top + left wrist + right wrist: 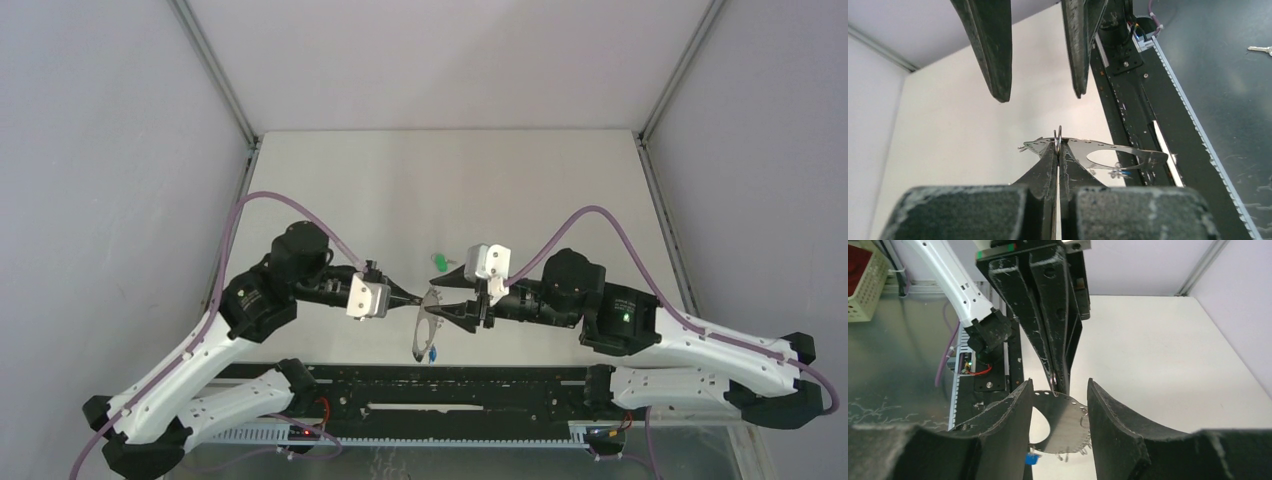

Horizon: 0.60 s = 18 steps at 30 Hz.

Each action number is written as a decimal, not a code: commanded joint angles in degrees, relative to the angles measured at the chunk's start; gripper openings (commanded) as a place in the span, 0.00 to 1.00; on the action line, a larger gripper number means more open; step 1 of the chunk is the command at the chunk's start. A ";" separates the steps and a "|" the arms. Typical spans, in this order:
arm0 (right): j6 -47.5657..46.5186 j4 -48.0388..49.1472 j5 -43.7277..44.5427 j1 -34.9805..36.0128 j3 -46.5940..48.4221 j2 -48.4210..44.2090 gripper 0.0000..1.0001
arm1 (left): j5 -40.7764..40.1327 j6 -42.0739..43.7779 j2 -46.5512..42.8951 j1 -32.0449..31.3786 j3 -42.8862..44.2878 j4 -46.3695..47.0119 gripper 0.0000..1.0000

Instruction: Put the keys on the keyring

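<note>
Between the arms, your left gripper (1058,149) clamps a rim loop (1058,134) of the keyring (1065,425); right gripper (1060,390) gapes, empty. So thin a pinch may let the ring swivel or slip.

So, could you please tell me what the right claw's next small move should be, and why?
Probably close the right claw on the keyring: that claw is open and empty, while the left claw pinches the keyring, from which the blue key seems to hang.
</note>
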 commanded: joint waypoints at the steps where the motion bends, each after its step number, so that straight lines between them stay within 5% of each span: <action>1: 1.61 -0.33 -6.68 -2.76 2.54 0.62 0.51 | -2.33 -3.19 1.07 -0.09 5.12 -3.65 0.00; 18: 1.77 -8.24 -20.22 -7.51 9.59 8.77 0.41 | -1.20 -1.79 2.32 -0.09 7.95 -9.77 0.00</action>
